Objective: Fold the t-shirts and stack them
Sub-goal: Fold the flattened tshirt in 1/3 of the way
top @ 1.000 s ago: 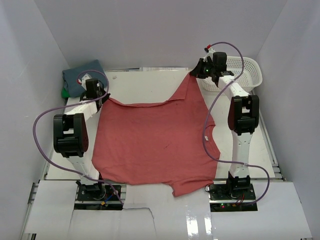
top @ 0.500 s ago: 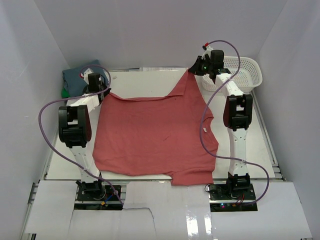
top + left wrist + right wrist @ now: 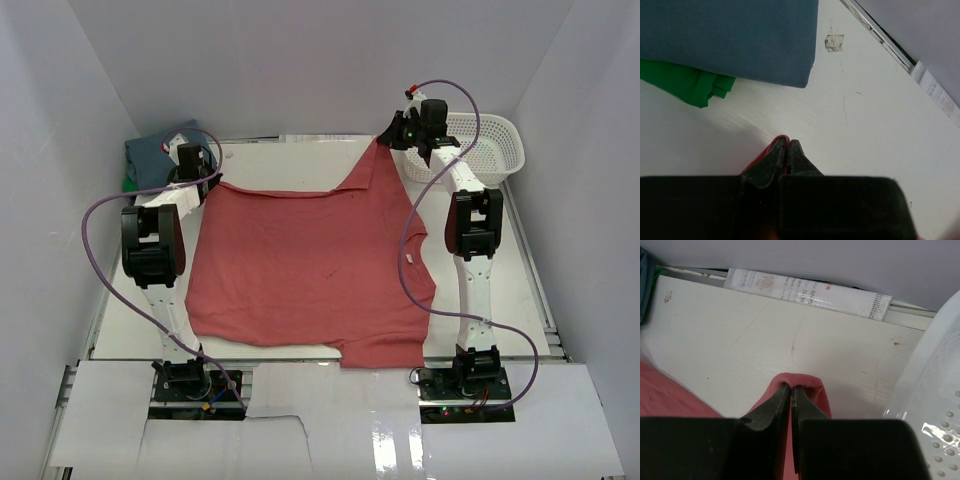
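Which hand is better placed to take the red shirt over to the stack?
Left, likely. The left hand, shut on the red shirt, sits beside the blue shirt stacked on the green shirt; the right hand holds its corner by the basket, on the opposite side.

Between basket [image 3: 495, 145] and seemingly 2 stacked shirts [image 3: 148, 158] lies spread shirt [image 3: 310, 265].

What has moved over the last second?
The left fingers and right fingers pulled the coral-red shirt toward the back wall, flattening it; the left moved farther. Both stay shut on its far edge. The blue shirt, green shirt and basket stayed put.
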Robot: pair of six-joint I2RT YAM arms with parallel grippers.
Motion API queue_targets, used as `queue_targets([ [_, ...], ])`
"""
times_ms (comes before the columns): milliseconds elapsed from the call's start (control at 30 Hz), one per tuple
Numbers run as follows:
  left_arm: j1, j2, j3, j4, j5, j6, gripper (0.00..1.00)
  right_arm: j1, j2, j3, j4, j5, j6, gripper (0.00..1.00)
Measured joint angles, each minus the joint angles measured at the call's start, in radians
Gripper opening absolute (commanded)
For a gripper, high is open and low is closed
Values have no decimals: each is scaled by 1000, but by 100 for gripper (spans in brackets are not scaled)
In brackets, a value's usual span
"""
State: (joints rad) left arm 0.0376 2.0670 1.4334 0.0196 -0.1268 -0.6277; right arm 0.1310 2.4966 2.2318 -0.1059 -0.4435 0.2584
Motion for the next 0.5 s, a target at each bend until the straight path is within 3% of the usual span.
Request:
queue_targets([
  [500, 13, 7, 21, -8, 10, -1, 0, -1, 3, 2, 59, 45, 7, 8],
])
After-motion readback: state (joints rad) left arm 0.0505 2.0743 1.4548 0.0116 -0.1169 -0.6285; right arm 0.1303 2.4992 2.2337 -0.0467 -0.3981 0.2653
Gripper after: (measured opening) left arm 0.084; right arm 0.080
